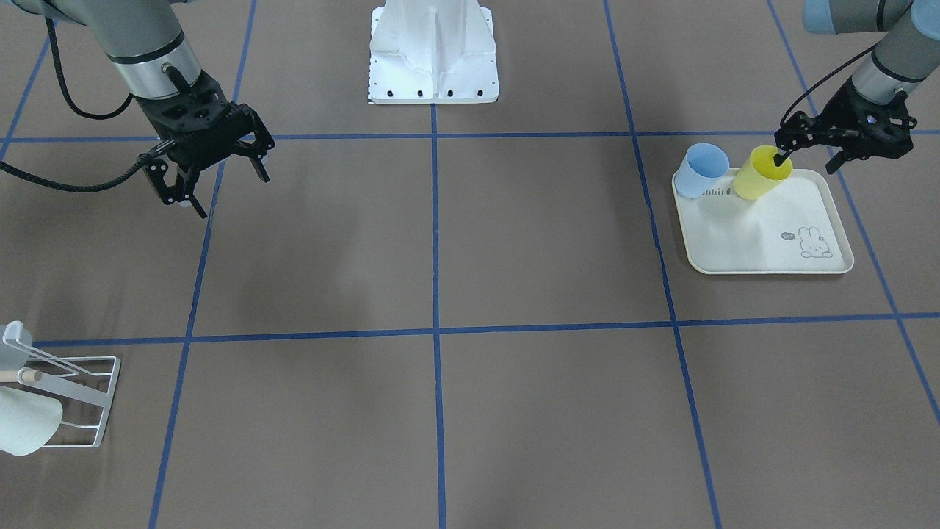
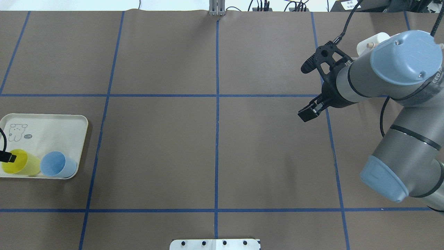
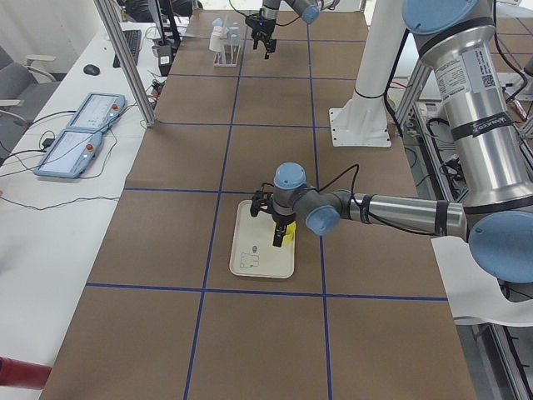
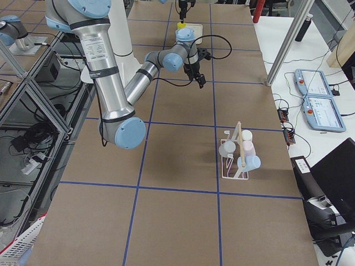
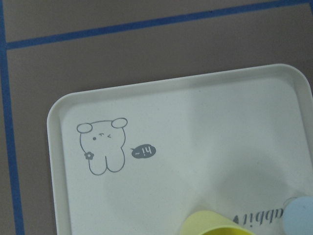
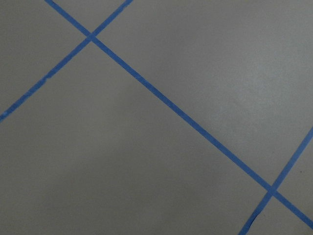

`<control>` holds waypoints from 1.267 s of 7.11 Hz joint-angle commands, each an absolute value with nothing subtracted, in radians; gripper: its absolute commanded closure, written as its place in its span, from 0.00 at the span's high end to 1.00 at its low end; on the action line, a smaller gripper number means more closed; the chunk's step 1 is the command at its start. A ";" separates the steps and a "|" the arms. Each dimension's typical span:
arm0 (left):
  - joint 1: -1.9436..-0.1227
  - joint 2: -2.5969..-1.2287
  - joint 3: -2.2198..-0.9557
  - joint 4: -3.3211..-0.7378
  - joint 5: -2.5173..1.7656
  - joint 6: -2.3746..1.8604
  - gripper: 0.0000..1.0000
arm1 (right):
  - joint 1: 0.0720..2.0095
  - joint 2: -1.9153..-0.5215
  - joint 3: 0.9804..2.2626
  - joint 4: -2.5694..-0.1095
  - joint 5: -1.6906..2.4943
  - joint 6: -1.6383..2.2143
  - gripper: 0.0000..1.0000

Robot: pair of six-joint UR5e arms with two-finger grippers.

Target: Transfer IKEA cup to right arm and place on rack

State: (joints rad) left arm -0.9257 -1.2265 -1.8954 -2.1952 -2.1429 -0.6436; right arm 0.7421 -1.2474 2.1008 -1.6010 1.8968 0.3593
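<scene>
**Yellow Cup Straddled at the Rim on the Tray; Right Gripper Held Empty Over the Table**

The yellow cup (image 1: 762,175) is seen standing mouth up on the cream rabbit-print tray (image 1: 771,246), along the tray's edge nearest the robot. A pale blue cup (image 1: 700,173) is set just beside it. The left gripper (image 1: 805,163) is positioned at the yellow cup's rim. One finger (image 1: 783,154) is dipped into the cup's mouth, and the other is placed outside, apart from the wall, on the side away from the blue cup. The jaws are thus spread and are not closed on the cup. In the left wrist view only the top of the yellow rim and a sliver of the blue cup are caught at the lower edge, below the tray's rabbit drawing (image 5: 101,147).

The right gripper (image 1: 232,195) is held above the brown table (image 1: 514,242), well apart from the tray, on the other side of the white robot base (image 1: 433,66). Its jaws are wide apart and nothing is held between them. Only brown surface crossed by blue tape lines (image 6: 181,115) is recorded by the right wrist camera.

The rack (image 4: 228,173) is placed towards the table's end on the robot's right, well apart from the tray. Several cups (image 4: 248,147), white, pink, pale blue and grey, are hung on it, around a light wooden dowel (image 4: 239,136).
</scene>
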 commanded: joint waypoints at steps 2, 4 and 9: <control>-0.908 -1.226 -1.872 -2.197 -2.144 -0.649 0.48 | 0.736 -1.243 2.100 -1.603 1.896 0.353 1.00; -0.908 -1.233 -1.876 -2.198 -2.157 -0.650 0.00 | 0.736 -1.241 2.098 -1.603 1.896 0.350 1.00; -0.951 -1.238 -1.923 -2.180 -2.243 -0.649 0.00 | 0.726 -1.236 2.065 -1.471 1.807 0.302 1.00</control>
